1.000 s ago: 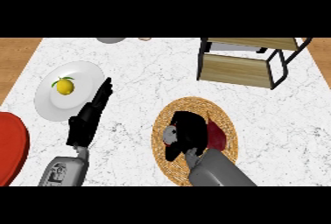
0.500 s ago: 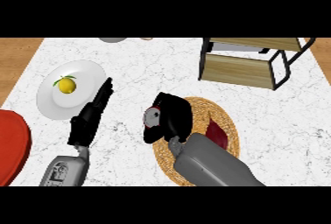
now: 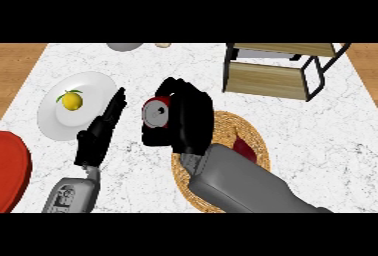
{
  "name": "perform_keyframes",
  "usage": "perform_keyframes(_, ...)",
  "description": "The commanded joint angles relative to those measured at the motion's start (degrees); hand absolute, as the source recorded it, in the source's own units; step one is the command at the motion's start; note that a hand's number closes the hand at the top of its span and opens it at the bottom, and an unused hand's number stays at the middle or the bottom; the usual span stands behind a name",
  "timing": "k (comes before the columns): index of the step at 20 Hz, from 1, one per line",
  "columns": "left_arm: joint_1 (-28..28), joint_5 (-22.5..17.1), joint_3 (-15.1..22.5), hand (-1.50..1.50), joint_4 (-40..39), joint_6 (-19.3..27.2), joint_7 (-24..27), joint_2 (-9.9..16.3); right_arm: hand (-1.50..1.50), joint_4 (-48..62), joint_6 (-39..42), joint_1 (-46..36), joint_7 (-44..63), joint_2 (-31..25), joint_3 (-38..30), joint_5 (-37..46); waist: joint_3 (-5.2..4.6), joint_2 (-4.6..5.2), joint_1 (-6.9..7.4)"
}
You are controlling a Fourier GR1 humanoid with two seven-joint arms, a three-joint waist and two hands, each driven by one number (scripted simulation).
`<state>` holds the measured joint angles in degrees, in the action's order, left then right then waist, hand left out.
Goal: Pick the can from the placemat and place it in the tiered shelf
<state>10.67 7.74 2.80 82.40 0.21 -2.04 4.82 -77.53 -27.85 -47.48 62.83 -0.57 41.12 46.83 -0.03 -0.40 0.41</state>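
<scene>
Can is off the woven placemat, fingers of my right hand curled round it above the counter, left hand resting open by the lemon plate; transport step, I'd judge, next carry up-right to the tiered shelf.

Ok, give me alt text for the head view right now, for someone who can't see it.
The right hand, fingers curled round a red can, holds it over the marble counter, left of the round woven placemat. The tiered shelf stands at the upper right. The left hand rests open beside a white plate with a lemon.
</scene>
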Motion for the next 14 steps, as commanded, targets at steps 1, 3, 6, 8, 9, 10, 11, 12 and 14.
perform_keyframes(1, 0.2, 0.5, -0.5, 0.00, -1.3, 0.8, 0.8, 0.0, 1.50, -2.4, 2.1, -7.3, 16.5, 0.5, -3.1, 6.1, -0.07, -0.22, -0.61)
perform_keyframes(3, -1.3, 0.1, 0.5, 0.00, 1.7, 0.3, -0.9, -0.5, 1.50, -0.7, 6.6, -8.5, 14.9, 0.5, -7.4, 9.1, -0.03, -0.19, -0.56)
perform_keyframes(6, -1.2, 0.1, -0.6, 0.00, 1.3, -0.2, -0.1, 0.9, 1.50, -4.9, 9.4, -7.6, 15.7, -0.8, -9.8, 13.7, 0.00, -0.21, -1.37)
perform_keyframes(8, -1.8, 0.9, 0.4, 0.00, 2.6, 1.2, -0.8, -0.6, 1.50, -6.1, 12.9, -10.7, 17.8, 0.5, -11.7, 16.9, 0.00, -0.34, -1.16)
perform_keyframes(9, -0.8, 0.1, -0.7, 0.00, 0.1, 0.2, 0.4, 0.3, 1.50, -5.6, 13.0, -12.2, 18.3, 0.5, -13.0, 18.2, -0.03, -0.17, -1.24)
perform_keyframes(10, -4.1, -0.7, -0.8, 0.00, 1.0, -1.0, 3.2, 0.9, 1.50, -6.5, 11.3, -8.7, 16.0, -0.5, -13.4, 19.6, -0.01, -0.04, -0.94)
perform_keyframes(11, 0.2, -1.5, -2.1, 0.00, -1.2, -1.4, -0.2, 1.3, 1.50, -7.5, 16.0, -12.7, 17.5, -0.1, -15.3, 20.0, -0.03, -0.15, -1.59)
perform_keyframes(12, -0.4, -0.8, -1.9, 0.00, -0.4, -0.6, 1.0, 1.1, 1.50, -5.9, 15.4, -13.4, 17.2, 0.5, -16.1, 22.4, -0.03, -0.04, -1.07)
perform_keyframes(14, -1.5, -0.1, -0.4, 0.00, 2.3, -0.3, -1.0, 0.4, 1.50, -6.8, 19.0, -11.7, 16.0, -1.2, -17.0, 23.5, 0.01, -0.16, -1.11)
